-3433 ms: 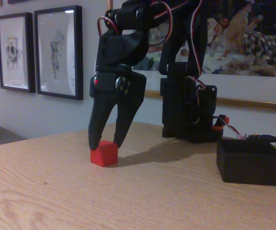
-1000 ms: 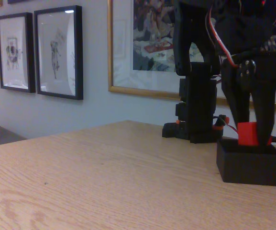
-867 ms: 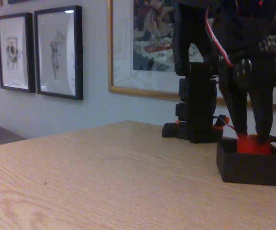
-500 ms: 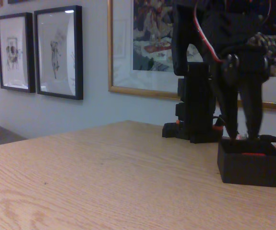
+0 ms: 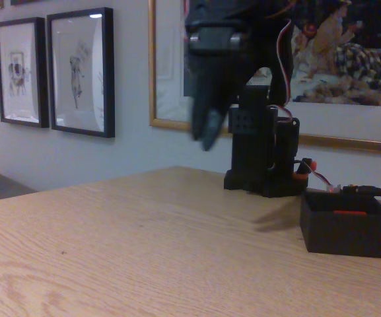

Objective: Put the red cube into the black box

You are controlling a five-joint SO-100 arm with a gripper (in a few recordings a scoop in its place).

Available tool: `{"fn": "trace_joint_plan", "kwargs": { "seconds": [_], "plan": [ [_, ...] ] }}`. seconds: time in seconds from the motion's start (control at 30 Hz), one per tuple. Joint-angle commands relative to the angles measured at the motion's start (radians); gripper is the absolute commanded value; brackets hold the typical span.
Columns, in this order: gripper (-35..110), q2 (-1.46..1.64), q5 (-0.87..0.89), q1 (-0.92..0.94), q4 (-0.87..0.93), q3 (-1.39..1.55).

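Note:
The black box [image 5: 345, 232] stands on the table at the right. Just above its near rim a thin strip of the red cube [image 5: 348, 212] shows, so the cube lies inside the box. My gripper [image 5: 208, 137] hangs in the air well to the left of the box and above the table, in front of the arm's base. It points down and is blurred by motion. Its fingers read as one tapered dark shape with nothing held, and I cannot make out a gap between them.
The black robot base block [image 5: 263, 152] with wires and a small orange-red part [image 5: 304, 168] stands behind the box. Framed pictures [image 5: 81, 71] hang on the wall behind. The wooden table [image 5: 124, 251] stretches wide to the left and front.
The gripper let go of the red cube inside the box, rose out of it and swung up and to the left. The cube stays in the box.

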Motion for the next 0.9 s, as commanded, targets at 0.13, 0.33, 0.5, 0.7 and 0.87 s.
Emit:
{"fn": "trace_joint_plan", "kwargs": {
  "seconds": [0.13,0.33,0.5,0.7,0.87],
  "plan": [
    [7,0.187,0.029,-0.262,-0.086,0.19],
    [6,0.268,0.021,-0.354,-0.098,0.302],
    [4,0.357,-0.009,-0.365,-0.109,0.357],
    [3,0.354,-0.002,-0.36,-0.16,0.407],
    [2,0.356,-0.006,-0.345,-0.176,0.425]
  ]
}}
